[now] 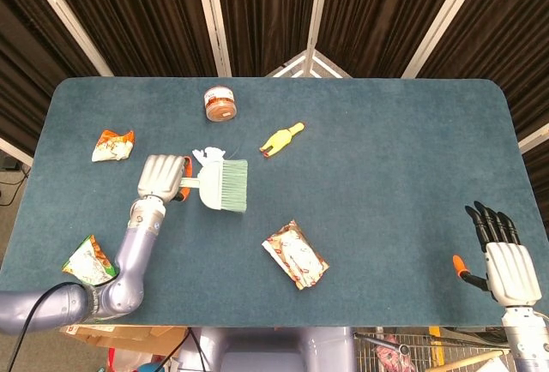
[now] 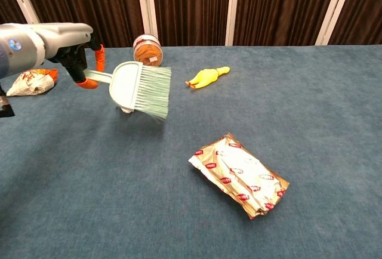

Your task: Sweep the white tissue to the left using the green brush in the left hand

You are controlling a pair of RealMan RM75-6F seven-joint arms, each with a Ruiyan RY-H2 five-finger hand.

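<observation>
My left hand (image 1: 163, 176) (image 2: 71, 47) grips the handle of the green brush (image 1: 223, 186) (image 2: 142, 88), which hangs lifted above the table with its bristles pointing right and down. The white tissue (image 1: 208, 156) lies just beyond the brush and is mostly covered by it in the head view. In the chest view only a small white edge of the tissue (image 2: 125, 110) peeks out under the brush. My right hand (image 1: 502, 256) rests at the near right corner, fingers apart, holding nothing.
An orange-brown jar (image 1: 220, 103) (image 2: 147, 52) stands behind the tissue. A yellow rubber chicken (image 1: 281, 140) (image 2: 206, 77) lies to its right. A foil snack pack (image 1: 295, 255) (image 2: 239, 174) lies near the front centre. Snack bags sit at far left (image 1: 112, 145) and near left (image 1: 89, 267).
</observation>
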